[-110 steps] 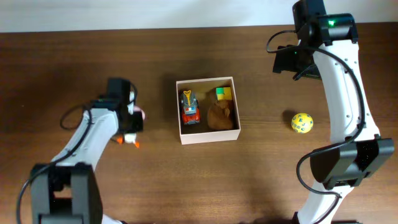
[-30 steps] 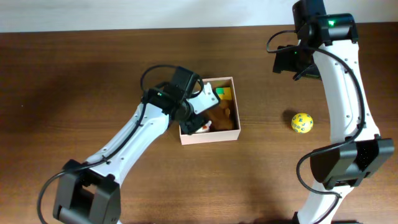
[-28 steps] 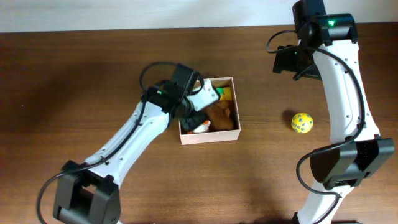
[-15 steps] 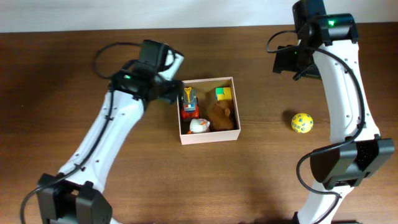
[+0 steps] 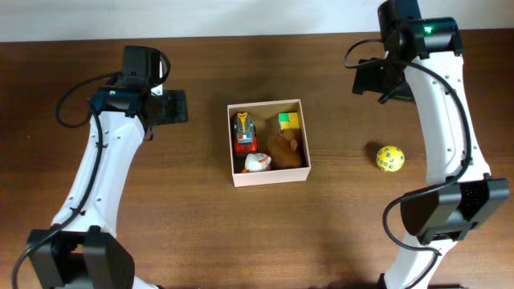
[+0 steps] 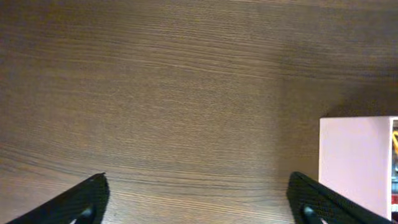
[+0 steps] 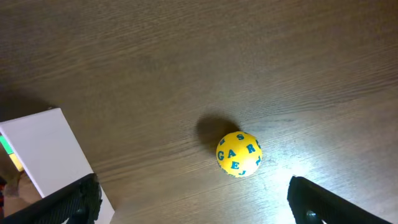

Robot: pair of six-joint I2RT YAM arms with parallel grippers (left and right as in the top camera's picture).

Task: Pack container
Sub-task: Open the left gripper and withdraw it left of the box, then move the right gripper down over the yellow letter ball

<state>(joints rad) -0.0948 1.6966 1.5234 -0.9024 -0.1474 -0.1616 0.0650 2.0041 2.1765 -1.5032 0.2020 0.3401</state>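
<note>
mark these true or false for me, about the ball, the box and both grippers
1. The yellow ball lies inside the container. False: it sits on the table to the right of the container, apart from it.
2. The left gripper is open and holds nothing. True.
3. A red toy car lies in the container. True.
4. The right gripper is shut on the ball. False: its jaws are wide open and the ball lies untouched on the table.
5. A brown plush toy lies in the container to the right of the car. True.
</note>
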